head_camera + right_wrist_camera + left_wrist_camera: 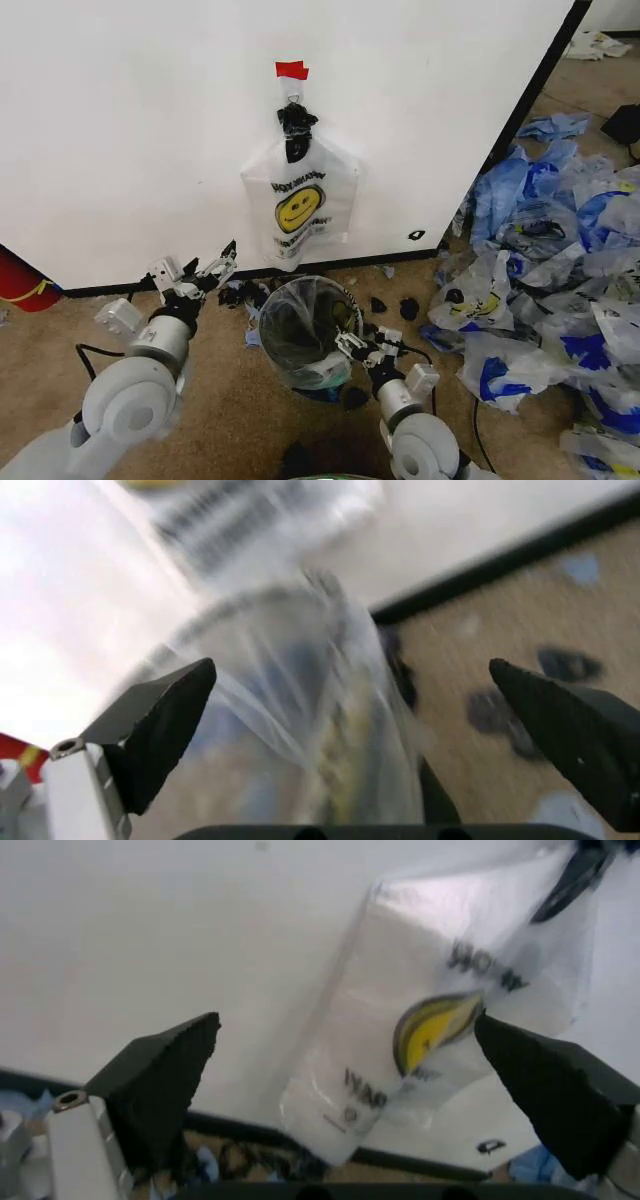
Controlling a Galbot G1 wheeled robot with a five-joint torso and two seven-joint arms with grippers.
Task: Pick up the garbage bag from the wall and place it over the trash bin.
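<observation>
The garbage bag (298,200) hangs flat against the wall (130,130), a thin, crinkly, translucent white sack gathered at its top into a dark knot on a small hook, just beneath a strip of red tape (292,70). A yellow smiley face is printed on it with black lettering above and below (the print reads mirrored, so I can't make out the words with certainty). Directly below it on the tan carpet stands the trash bin (310,335), round black wire mesh, already lined with filmy clear plastic. The left gripper (205,272) is raised to the left of the bin, near the wall's black base strip, its dark wedge-shaped fingers (160,1080) spread wide and holding nothing, the bag seen between them but farther off. The right gripper (362,348) sits at the bin's right rim, jaws likewise wide apart and empty. A heap of blue and white plastic bags (560,260) sprawls to the right.
</observation>
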